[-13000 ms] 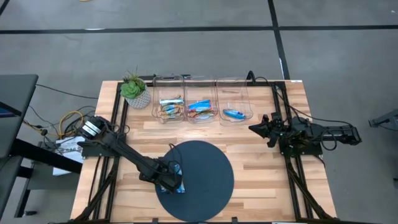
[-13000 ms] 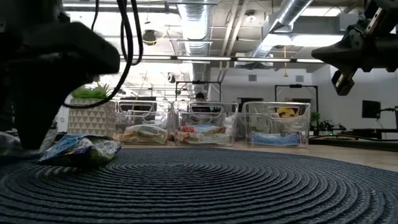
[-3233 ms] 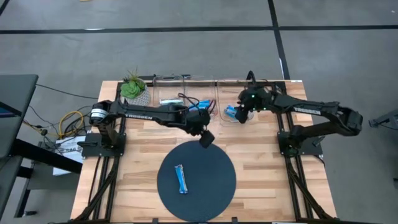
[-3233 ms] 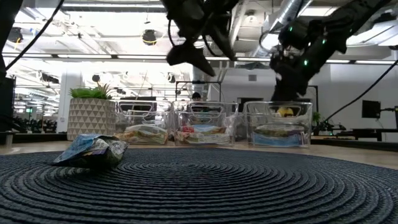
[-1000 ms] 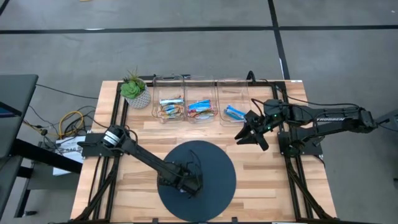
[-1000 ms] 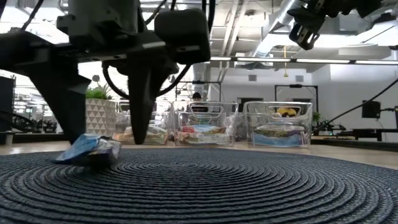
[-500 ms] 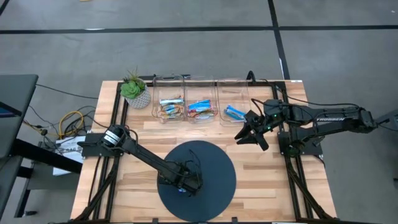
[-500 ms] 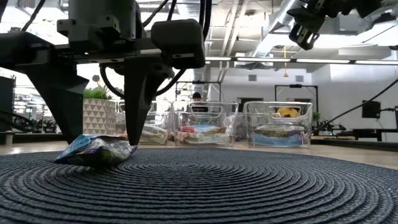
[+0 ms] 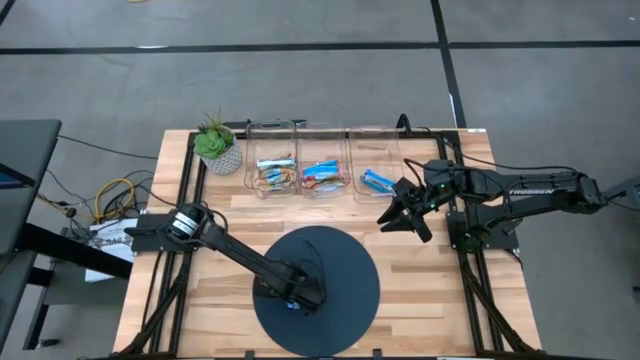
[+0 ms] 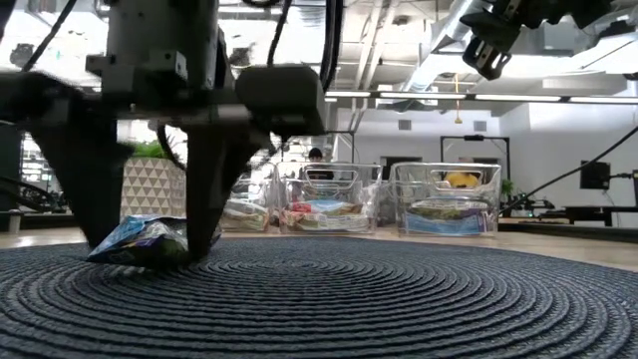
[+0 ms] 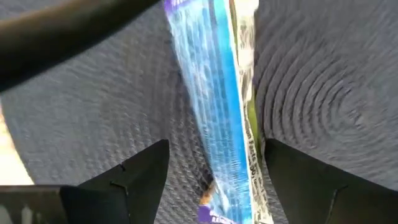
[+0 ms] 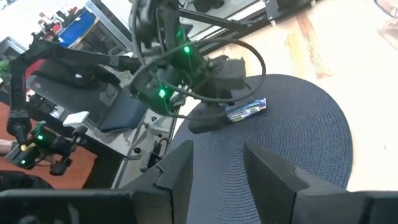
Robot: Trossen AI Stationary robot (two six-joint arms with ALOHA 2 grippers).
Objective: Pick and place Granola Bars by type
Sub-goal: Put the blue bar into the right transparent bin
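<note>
high: left gripper down on round mat, near its left edge | low: fingers spread astride blue granola bar | right wrist: right gripper parted, empty, in the air between mat and right bin

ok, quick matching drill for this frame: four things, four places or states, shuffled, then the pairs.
Things:
1. left tool
2. right tool
3. blue granola bar
4. potted plant

Places or states:
A. at the table's far left corner, beside the bins
B. lying on the dark round mat
C. open, fingers straddling the bar
D. held in the air above the wood, between mat and right bin

Pairs: 1-C, 2-D, 3-B, 4-A
</note>
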